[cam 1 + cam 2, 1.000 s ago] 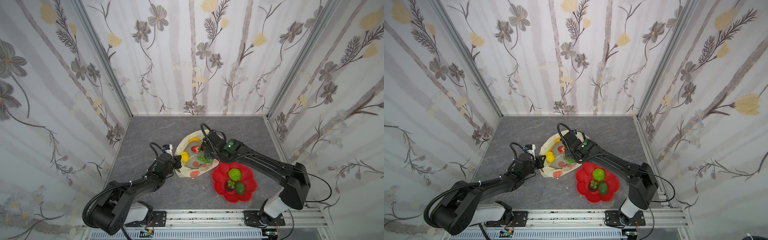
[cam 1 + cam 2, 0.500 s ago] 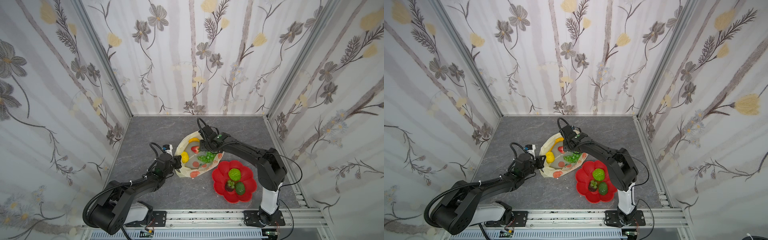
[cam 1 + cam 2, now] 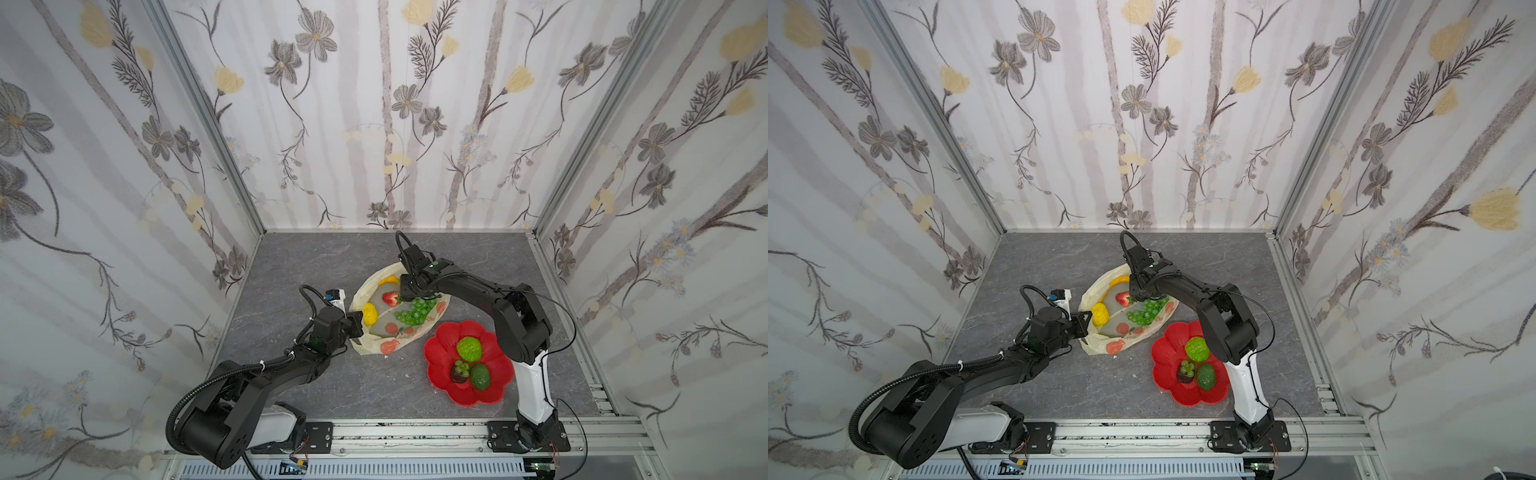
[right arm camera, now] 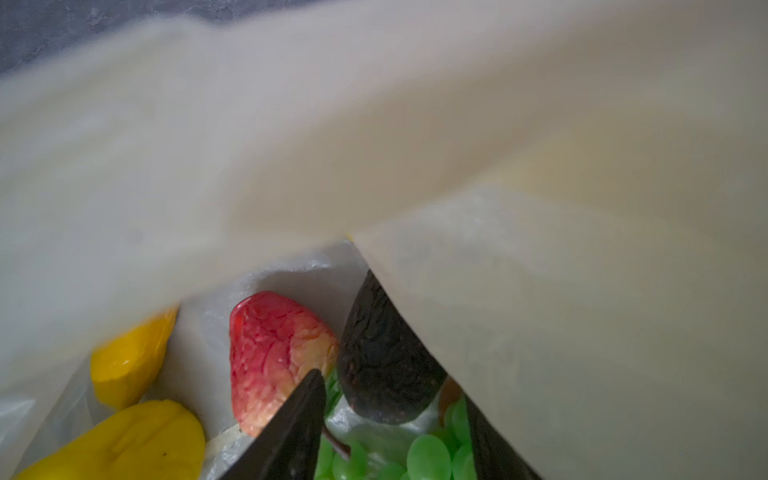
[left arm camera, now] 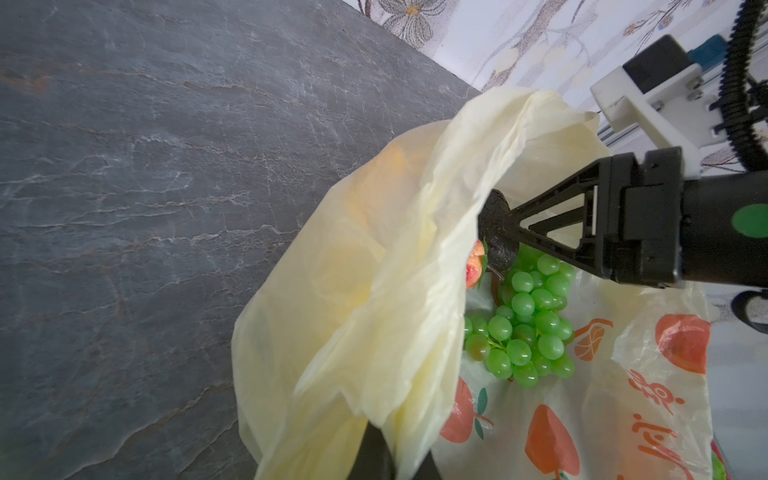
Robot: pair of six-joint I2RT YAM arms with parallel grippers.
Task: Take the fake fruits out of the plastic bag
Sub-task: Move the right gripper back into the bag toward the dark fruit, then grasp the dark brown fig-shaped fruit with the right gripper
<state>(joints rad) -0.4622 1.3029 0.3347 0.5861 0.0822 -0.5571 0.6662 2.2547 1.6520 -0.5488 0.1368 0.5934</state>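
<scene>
- Both top views: bright, even, diffuse light; shadows soft and short.
- Wide-angle bending of wall edges toward the corners.
- Right wrist view: dim, plastic bag (image 4: 374, 145) blurred from 9 to 3 o'clock.
- Left wrist view: sharp, well lit.
</scene>
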